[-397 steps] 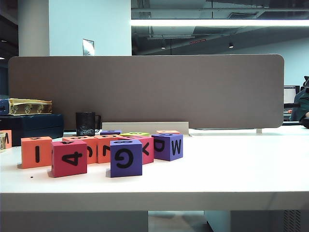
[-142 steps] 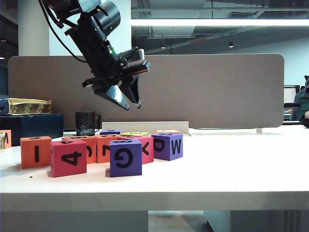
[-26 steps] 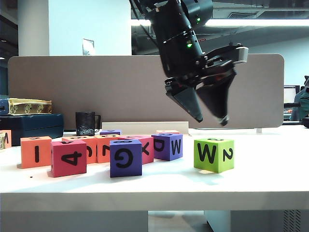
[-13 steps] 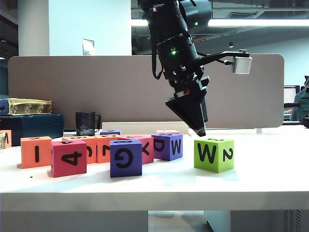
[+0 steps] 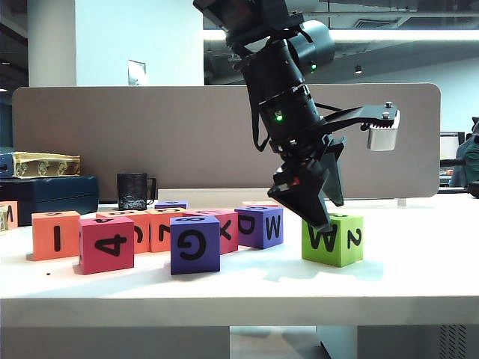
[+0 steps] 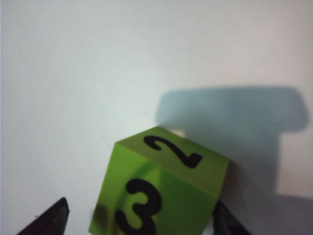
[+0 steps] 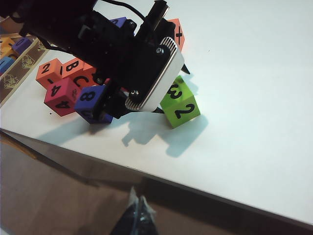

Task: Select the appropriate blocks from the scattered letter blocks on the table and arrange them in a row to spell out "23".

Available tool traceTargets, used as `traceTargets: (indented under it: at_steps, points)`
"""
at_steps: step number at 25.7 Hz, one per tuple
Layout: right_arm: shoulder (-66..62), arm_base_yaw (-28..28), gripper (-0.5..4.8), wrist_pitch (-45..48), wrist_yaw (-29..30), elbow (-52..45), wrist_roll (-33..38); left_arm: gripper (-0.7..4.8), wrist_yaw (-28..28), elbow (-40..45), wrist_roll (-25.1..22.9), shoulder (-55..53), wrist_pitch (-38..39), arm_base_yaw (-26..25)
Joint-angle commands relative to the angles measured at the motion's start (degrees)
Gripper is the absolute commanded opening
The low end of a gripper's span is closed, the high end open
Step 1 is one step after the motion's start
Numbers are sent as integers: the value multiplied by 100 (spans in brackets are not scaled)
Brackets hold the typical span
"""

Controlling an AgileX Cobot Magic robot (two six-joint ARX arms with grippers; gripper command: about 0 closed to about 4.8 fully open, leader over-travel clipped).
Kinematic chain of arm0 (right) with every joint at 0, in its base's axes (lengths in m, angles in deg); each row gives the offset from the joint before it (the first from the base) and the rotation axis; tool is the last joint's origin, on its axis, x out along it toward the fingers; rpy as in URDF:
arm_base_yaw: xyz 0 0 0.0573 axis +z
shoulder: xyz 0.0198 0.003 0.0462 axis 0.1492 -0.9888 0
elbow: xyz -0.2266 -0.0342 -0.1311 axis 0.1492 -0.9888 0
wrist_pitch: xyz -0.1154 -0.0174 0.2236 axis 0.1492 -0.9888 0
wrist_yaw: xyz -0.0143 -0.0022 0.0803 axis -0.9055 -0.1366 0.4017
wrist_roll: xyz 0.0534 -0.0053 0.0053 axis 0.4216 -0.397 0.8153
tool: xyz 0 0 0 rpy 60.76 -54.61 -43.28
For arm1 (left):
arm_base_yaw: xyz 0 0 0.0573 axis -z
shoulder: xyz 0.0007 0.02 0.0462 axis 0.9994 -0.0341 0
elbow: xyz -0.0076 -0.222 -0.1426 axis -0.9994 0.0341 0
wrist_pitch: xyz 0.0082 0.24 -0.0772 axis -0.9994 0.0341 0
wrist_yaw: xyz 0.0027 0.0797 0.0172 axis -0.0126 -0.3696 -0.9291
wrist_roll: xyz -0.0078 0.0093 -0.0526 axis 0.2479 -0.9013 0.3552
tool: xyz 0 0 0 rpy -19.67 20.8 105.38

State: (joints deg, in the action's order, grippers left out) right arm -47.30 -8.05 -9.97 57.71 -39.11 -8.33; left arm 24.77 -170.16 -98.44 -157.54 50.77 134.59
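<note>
The lime-green foam cube (image 6: 159,188) sits between the left gripper's (image 6: 139,220) spread jaws, unheld; light and squashy, so pinch opposite flat sides. The right gripper (image 7: 138,215) hangs well apart, off the table's edge; it is clenched on nothing.

The exterior camera sits low at the table's (image 5: 239,299) front edge, looking level across it. The left wrist camera looks down from close above the green cube (image 6: 161,191), which lies between its open jaws. The right wrist camera seems to look from higher, farther back, sharing that cube (image 7: 180,105).
</note>
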Motion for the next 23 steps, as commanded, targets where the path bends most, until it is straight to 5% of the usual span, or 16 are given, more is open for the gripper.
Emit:
traceTargets:
  at_steps: [1,9,16,19,23]
  points:
    - [-2,-4,-1,55,-4,33,7,372,221,-15,-37,-48,-81,7]
    - [-2,-4,-1,55,-7,33,7,360,321,-15,4,-168,-55,13]
    - [-2,-4,-1,57,-7,33,7,268,323,-15,378,-190,-55,13]
    - [-2,-4,-1,59,-7,33,7,268,323,-15,866,-190,-101,13]
    - [-2,-4,-1,59,-7,33,7,268,297,-61,2262,-186,-267,20]
